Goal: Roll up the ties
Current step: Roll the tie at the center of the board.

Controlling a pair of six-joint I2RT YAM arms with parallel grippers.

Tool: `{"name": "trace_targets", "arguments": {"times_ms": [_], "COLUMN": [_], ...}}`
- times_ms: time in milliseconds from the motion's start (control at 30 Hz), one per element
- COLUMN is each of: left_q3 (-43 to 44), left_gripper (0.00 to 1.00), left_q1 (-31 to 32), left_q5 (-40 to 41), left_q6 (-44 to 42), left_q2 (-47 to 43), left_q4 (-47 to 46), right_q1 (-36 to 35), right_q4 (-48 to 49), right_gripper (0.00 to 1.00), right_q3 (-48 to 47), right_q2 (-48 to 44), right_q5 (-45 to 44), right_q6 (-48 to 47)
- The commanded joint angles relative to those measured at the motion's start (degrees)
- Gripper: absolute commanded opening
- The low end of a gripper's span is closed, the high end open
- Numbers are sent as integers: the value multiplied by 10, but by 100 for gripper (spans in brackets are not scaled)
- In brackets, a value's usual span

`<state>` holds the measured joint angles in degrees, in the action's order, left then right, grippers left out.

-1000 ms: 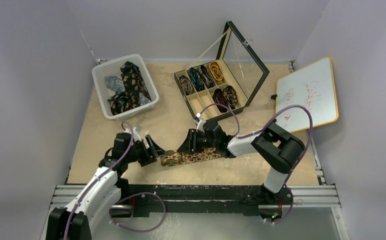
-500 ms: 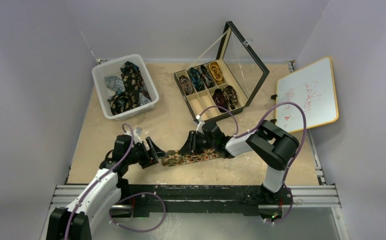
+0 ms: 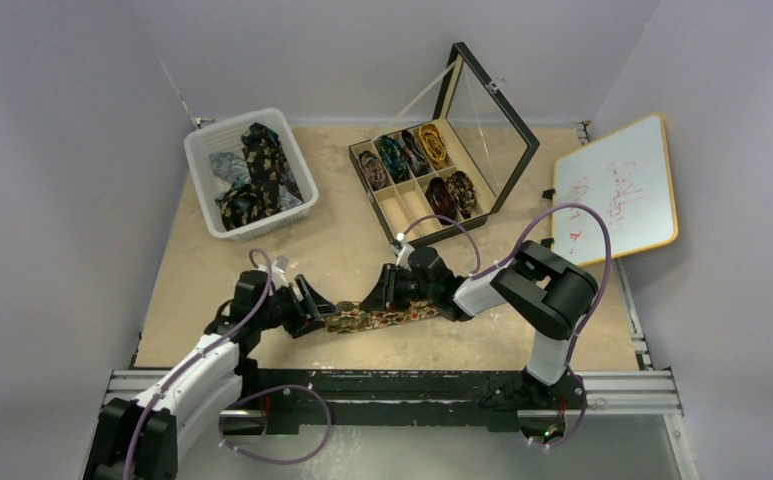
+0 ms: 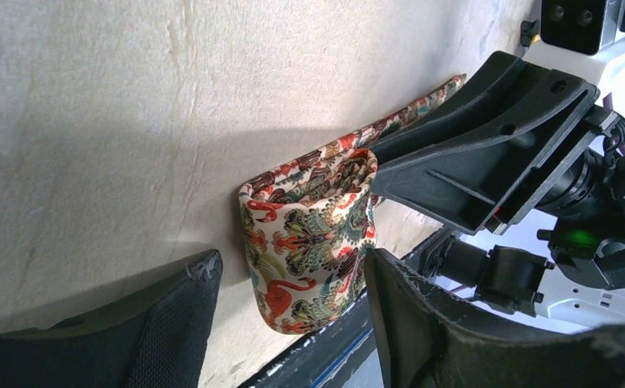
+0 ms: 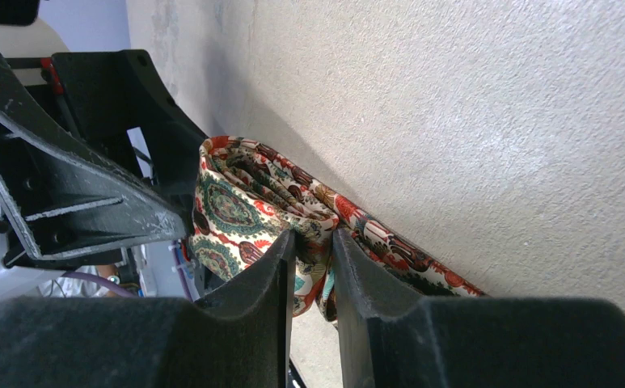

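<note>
A tan-orange paisley tie lies folded along the table's near side, between both arms. In the left wrist view its looped end stands on edge between my left gripper's fingers. The left gripper is open around that end; one finger is beside the fabric and the other stands apart. My right gripper is shut on a fold of the tie further along, its pads pinching the cloth. The left gripper's black finger shows just beyond.
A white basket with several loose ties stands at the back left. A black compartment box, lid raised, holds several coiled ties at the back centre. A whiteboard leans at the right. A metal rail runs along the near edge.
My right gripper has closed down onto the tie's fold. The left gripper has slid a little right toward the tie's end and narrowed slightly.
</note>
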<state>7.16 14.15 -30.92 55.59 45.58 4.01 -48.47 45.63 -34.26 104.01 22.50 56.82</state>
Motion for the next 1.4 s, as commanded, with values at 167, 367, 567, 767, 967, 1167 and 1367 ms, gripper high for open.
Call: {"name": "trace_targets", "arguments": {"times_ms": [167, 367, 567, 767, 967, 1167, 1367], "left_q3": [-28, -56, -55, -63, -35, -17, 8], "left_gripper": [60, 57, 59, 58, 44, 36, 26], "left_q1": [75, 85, 94, 95, 95, 98, 100], "left_q5": [81, 109, 130, 149, 154, 156, 158], "left_q6": [77, 138, 168, 182, 131, 97, 57], "left_q2": [32, 35, 50, 57, 105, 125, 106], "left_q4": [-31, -106, -118, -117, -107, -99, -65], "right_q1": [-3, -3, -5, -6, -7, -7, -8], "right_q4": [6, 18, 23, 28, 25, -21, -86], "right_gripper": [25, 24, 23, 22, 21, 21, 31], "right_q3": [15, 21, 23, 24, 21, -5, -27], "right_q2": [7, 2, 1, -1, -10, -25, -60], "right_q5": [0, 3, 5, 8, 7, 5, -6], "right_q6": [2, 1, -2, -6, -18, -55, -93]}}
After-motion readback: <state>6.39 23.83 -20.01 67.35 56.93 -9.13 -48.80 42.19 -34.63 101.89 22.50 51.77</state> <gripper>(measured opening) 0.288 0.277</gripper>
